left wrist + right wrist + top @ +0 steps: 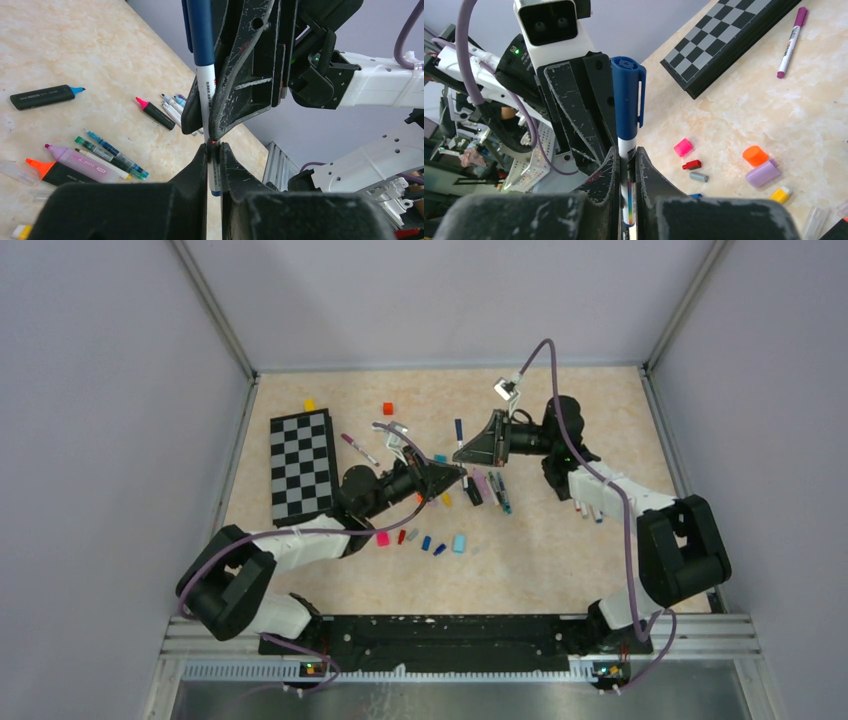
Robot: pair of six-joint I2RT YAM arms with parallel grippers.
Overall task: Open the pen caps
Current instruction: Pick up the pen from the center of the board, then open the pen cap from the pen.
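Note:
A pen [206, 90] with a white barrel is held level above the table, its blue clip cap [628, 100] towards the back. My left gripper [214, 147] is shut on the barrel. My right gripper [626, 150] is shut on the same barrel from the opposite side, tip to tip with the left [455, 472]. Loose pen caps lie on the table: pink [683, 147], red [692, 164], grey [698, 176], orange [754, 155], purple [763, 173]. Several uncapped pens [490, 488] lie just right of the grippers.
A black-and-white checkerboard [302, 465] lies at the left, a purple-tipped marker [358, 449] beside it. Red [388, 408] and yellow [309, 404] cubes sit at the back. Highlighters [77, 161] and a black marker [45, 96] lie under the held pen. Walls enclose the table.

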